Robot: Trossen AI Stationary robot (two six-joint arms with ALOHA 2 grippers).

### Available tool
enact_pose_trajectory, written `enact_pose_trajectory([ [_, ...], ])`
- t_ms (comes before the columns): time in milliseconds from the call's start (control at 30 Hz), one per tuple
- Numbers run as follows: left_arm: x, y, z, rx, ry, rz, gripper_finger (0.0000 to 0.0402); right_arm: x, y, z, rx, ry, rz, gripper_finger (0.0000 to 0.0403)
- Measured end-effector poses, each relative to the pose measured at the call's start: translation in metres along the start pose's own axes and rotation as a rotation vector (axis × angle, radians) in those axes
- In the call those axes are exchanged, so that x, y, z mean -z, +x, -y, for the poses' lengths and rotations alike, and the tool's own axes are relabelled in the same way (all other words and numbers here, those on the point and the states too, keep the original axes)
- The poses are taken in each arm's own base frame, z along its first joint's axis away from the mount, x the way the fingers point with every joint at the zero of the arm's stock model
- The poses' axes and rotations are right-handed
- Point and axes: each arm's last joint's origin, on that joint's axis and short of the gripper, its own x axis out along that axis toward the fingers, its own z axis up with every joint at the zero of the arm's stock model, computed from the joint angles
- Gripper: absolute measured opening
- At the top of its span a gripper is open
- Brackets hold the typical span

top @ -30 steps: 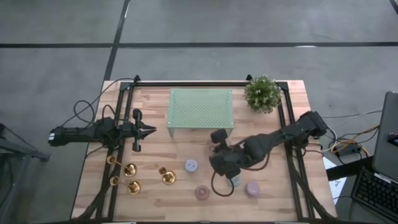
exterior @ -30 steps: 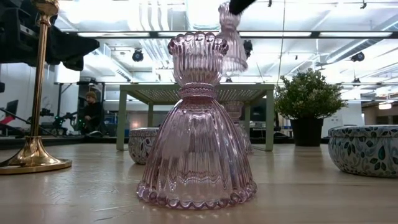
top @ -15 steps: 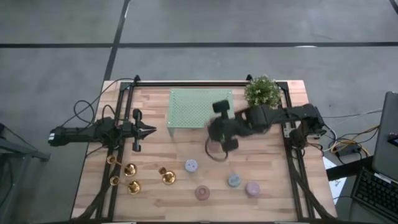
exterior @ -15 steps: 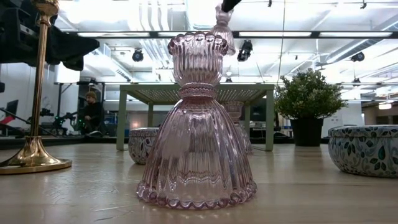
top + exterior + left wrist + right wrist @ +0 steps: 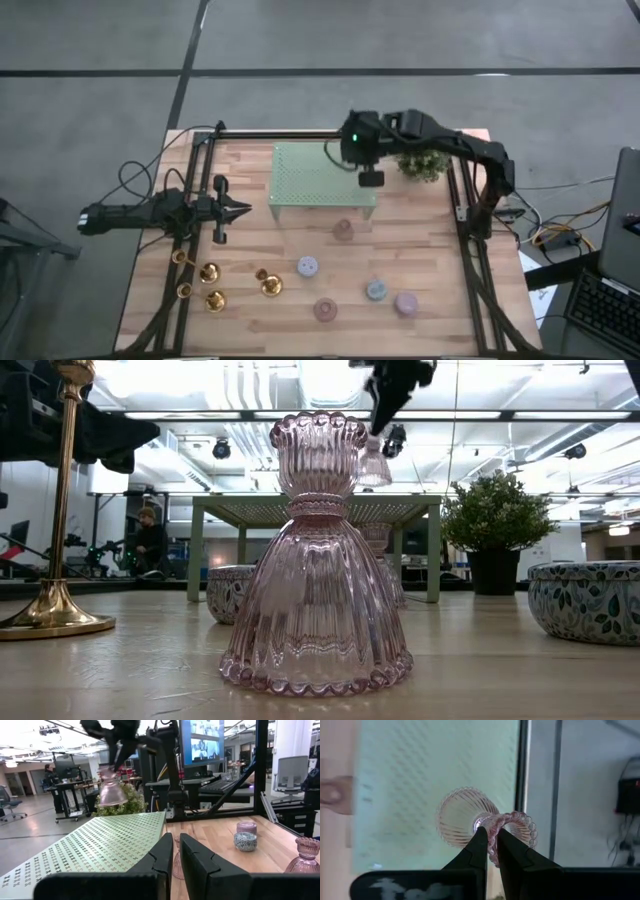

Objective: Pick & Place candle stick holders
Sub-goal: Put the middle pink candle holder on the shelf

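The right gripper [image 5: 489, 851] has its jaws pinched on the rim of a pink glass holder [image 5: 470, 817], hanging above the green perforated stand [image 5: 323, 174]. The left gripper [image 5: 240, 210], jaws pressed together, waits behind the gold candle holders [image 5: 212, 285] standing on the table [image 5: 440, 260].

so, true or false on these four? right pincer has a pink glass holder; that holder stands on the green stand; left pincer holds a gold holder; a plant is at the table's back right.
1. The right pincer is shut on a pink glass holder. True.
2. That holder stands on the green perforated stand. False: it hangs in the air above the stand.
3. The left pincer holds a gold holder. False: it is shut on nothing at the table's left side; the gold holders stand on the table.
4. A potted plant stands at the table's back right. True.
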Motion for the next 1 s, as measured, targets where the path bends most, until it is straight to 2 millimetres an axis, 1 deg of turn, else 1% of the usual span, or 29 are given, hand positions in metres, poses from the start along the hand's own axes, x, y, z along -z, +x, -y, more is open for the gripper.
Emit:
enact_pose_trajectory([
  [200,0.0,0.0,0.0,0.0,0.0,0.0,0.0037,0.015,0.016,0.038,-0.035,0.097,0.036,0.0019],
  [300,0.0,0.0,0.0,0.0,0.0,0.0,0.0037,0.021,0.023,0.049,-0.077,0.134,0.072,0.0019],
  [367,0.0,0.0,0.0,0.0,0.0,0.0,0.0037,0.025,0.03,0.053,-0.083,0.15,0.06,0.0019],
  [500,0.0,0.0,0.0,0.0,0.0,-0.001,0.0037,0.033,0.043,0.052,-0.097,0.154,0.008,0.0019],
  [600,0.0,0.0,0.0,0.0,0.0,-0.001,0.0037,0.036,0.05,0.049,-0.104,0.138,-0.01,0.0019],
  [800,0.0,0.0,0.0,-0.001,0.0,-0.001,0.0037,0.04,0.054,0.047,-0.055,0.128,-0.043,0.0019],
  [1000,0.0,0.0,0.0,0.0,0.0,-0.002,0.0037,0.044,0.05,0.045,-0.042,0.129,-0.039,0.0019],
])
